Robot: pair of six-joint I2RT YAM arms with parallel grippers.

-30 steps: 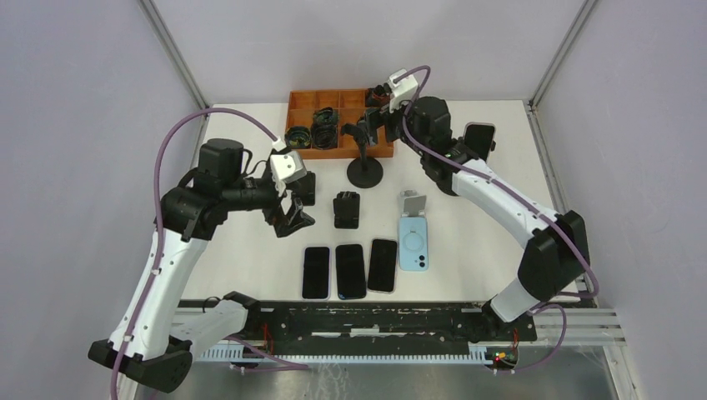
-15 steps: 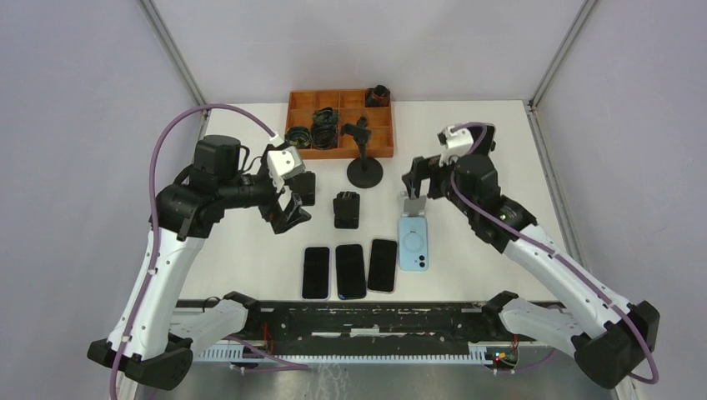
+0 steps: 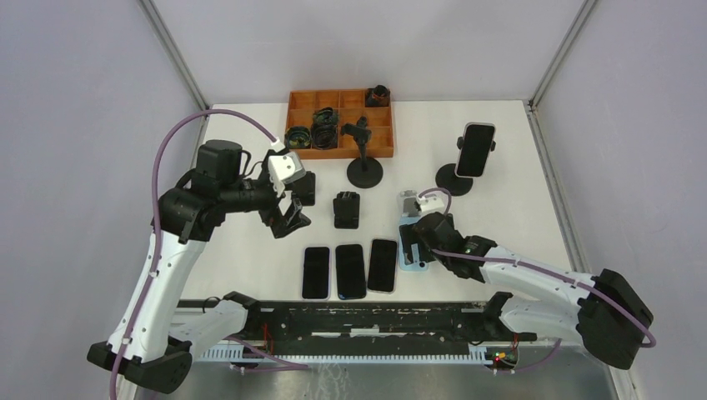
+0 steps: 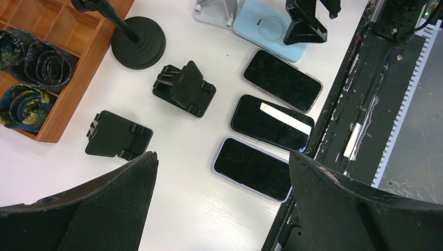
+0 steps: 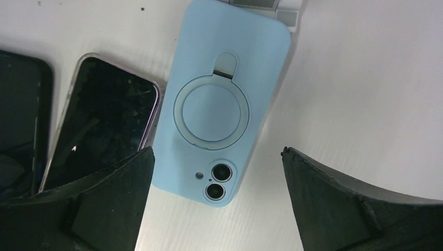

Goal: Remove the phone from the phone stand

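- The light-blue phone (image 5: pixel 209 112) lies face down on the tabletop (image 3: pixel 500 208), at about 5 o'clock from its centre. Its top end sits right by the silver stand (image 3: pixel 408 200); I cannot tell whether they touch.
- The right gripper (image 5: pixel 215 154) hangs low over it, released and grasping nothing, so the lift looks not yet made.
- The left gripper (image 4: pixel 223 157) is also spread wide, idle at 9 o'clock.
- Another phone (image 3: pixel 475 148) is upright on a round-base stand (image 3: pixel 454 179) at 2 o'clock, untouched.
- The white tabletop also carries three dark phones (image 3: pixel 350 269) at 6 o'clock and a wooden tray (image 3: pixel 329 92) at 12. Plain grey walls stand around it.
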